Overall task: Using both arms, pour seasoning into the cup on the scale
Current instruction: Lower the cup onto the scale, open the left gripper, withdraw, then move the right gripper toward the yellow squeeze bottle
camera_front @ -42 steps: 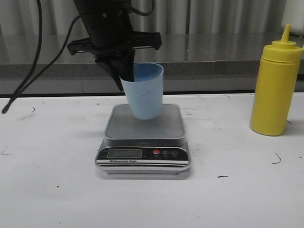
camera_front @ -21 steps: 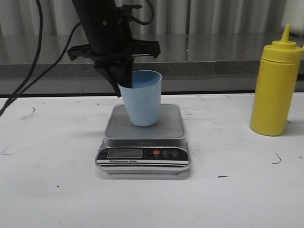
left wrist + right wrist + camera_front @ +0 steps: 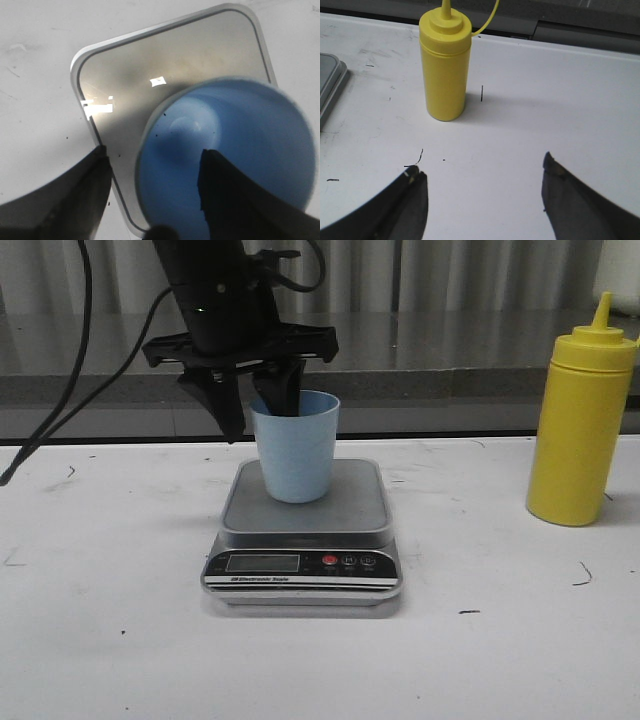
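Cup (image 3: 294,445): light-blue tumbler, upright on the scale platform, toward its rear left; empty as far as the left wrist view shows.
Cup handling: judged thin, light, slightly flexible plastic; tips easily if nudged at the rim; tapered wall, so a grip would slide upward.
Scale (image 3: 303,530): flat, silver platform, black front panel; display unreadable.
Left gripper (image 3: 258,405): jaws spread, one finger inside the cup, the other outside its left wall; rim straddled, not pinched. Contact with the wall cannot be told.
Bottle (image 3: 580,420): yellow squeeze bottle, upright on the table (image 3: 500,640), well right of the scale, untouched; nozzle points up, tip cover hanging on its tether.
Bottle handling: judged soft-walled and smooth; weight depends on fill, which is not visible; squeezing too hard would eject contents early.
Bottle hold: mid-body, across the width, below the shoulder.
Right gripper (image 3: 482,185): fingers apart, holding nothing, well back from the bottle.
Stage: cup placed; pour not begun.
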Controlling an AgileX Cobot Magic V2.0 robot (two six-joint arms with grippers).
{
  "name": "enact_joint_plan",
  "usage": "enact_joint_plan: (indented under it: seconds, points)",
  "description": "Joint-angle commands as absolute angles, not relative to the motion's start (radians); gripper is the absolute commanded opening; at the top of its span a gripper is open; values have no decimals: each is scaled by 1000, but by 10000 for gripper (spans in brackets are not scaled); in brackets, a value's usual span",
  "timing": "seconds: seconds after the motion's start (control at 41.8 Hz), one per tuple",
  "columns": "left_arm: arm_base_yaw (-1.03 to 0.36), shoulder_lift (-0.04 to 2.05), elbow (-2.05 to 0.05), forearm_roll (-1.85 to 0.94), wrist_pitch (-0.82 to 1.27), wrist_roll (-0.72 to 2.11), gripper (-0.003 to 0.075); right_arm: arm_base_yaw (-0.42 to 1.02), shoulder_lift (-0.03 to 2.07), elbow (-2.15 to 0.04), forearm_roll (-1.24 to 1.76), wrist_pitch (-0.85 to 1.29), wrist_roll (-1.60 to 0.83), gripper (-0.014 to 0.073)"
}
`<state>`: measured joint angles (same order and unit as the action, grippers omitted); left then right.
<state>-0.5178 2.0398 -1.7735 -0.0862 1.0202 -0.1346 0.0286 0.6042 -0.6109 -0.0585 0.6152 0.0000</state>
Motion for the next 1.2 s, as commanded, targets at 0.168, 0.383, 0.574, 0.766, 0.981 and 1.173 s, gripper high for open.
enact_joint_plan:
  seconds: [0.168,0.383,0.574,0.766,0.981,1.173]
  points:
    - [-525,1795,-1776,-97,994,-41,386,25,610,-644,-71,544,-11,509]
    - [-503,1565,-1574,-90,890,34,386,25,610,-644,-71,544,-11,509]
    - [-468,1357,-1356,-90,814,96,386,25,610,-644,-71,544,-11,509]
    - [-461,1124,-1143,-85,757,98,386,25,610,-644,-71,544,-11,509]
    - [-461,890,-950,-85,754,98,386,25,610,-644,-71,544,-11,509]
    - [-461,735,-844,-85,754,98,386,25,610,-644,-71,544,-11,509]
